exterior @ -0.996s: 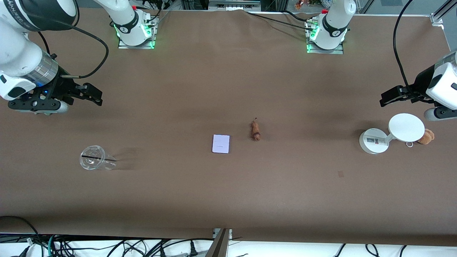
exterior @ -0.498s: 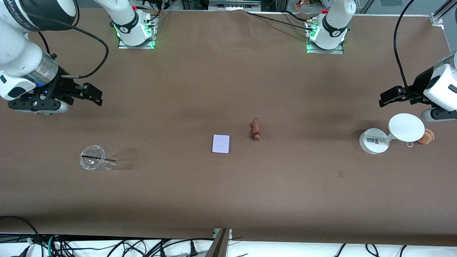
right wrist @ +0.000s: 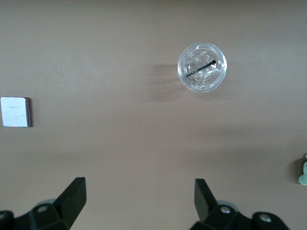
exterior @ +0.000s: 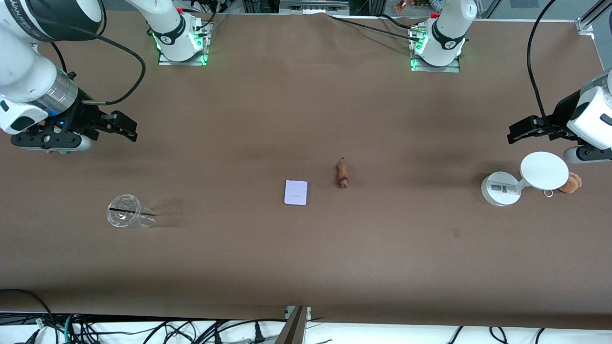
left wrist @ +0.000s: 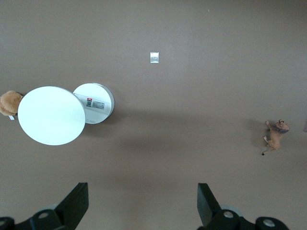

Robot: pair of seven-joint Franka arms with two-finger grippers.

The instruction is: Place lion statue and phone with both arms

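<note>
The lion statue (exterior: 342, 175), a tiny reddish-brown figurine, stands on its feet near the middle of the table. It also shows at the edge of the left wrist view (left wrist: 275, 136). The phone (exterior: 296, 192), a flat pale lavender slab, lies beside it, a little nearer the front camera and toward the right arm's end. The right wrist view shows the phone (right wrist: 16, 112) too. My left gripper (exterior: 515, 131) hangs open and empty over bare cloth at the left arm's end (left wrist: 142, 201). My right gripper (exterior: 125, 128) hangs open and empty over bare cloth at the right arm's end (right wrist: 139, 199).
A white stand (exterior: 497, 189) with a disc top (left wrist: 51, 115) stands at the left arm's end, with a tan plush (exterior: 571, 183) beside it. A clear cup (exterior: 125, 216) stands at the right arm's end. A grey-green plush (right wrist: 303, 175) shows at the right wrist view's edge.
The left arm's wrist has shifted very slightly. The right arm and the things on the table have not moved.
</note>
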